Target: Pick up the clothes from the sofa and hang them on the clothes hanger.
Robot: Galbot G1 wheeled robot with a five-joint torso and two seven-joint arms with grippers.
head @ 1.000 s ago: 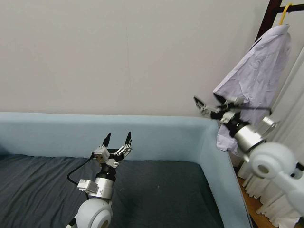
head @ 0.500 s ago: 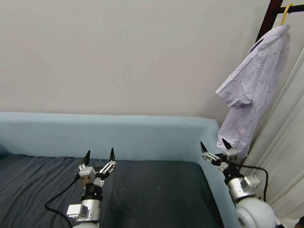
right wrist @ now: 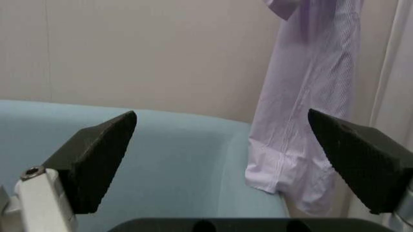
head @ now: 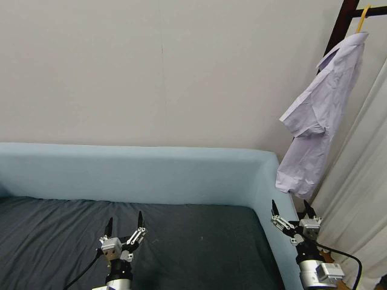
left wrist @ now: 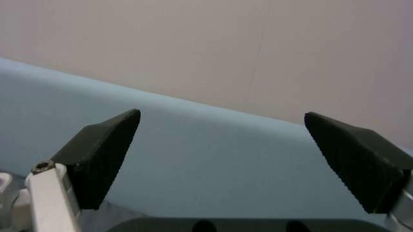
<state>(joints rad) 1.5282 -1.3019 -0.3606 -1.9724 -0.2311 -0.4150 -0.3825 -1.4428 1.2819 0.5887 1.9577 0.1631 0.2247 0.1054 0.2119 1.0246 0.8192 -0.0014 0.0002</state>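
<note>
The pale blue sofa (head: pixel 181 175) shows no clothing on its dark seat, while the lilac shirt (head: pixel 320 121) hangs from the yellow hanger (head: pixel 363 15) on the dark rack (head: pixel 340 24) past the sofa's right end, touched by neither arm. Within the last second the right end effector (head: pixel 290 210) has dropped from beside the shirt to low by the sofa's right arm, and the left end effector (head: pixel 126 225) has sunk low over the seat; both are released, fingers spread wide and holding nothing. I judge from this that the hanging is done and the arms are pulling back to rest.
</note>
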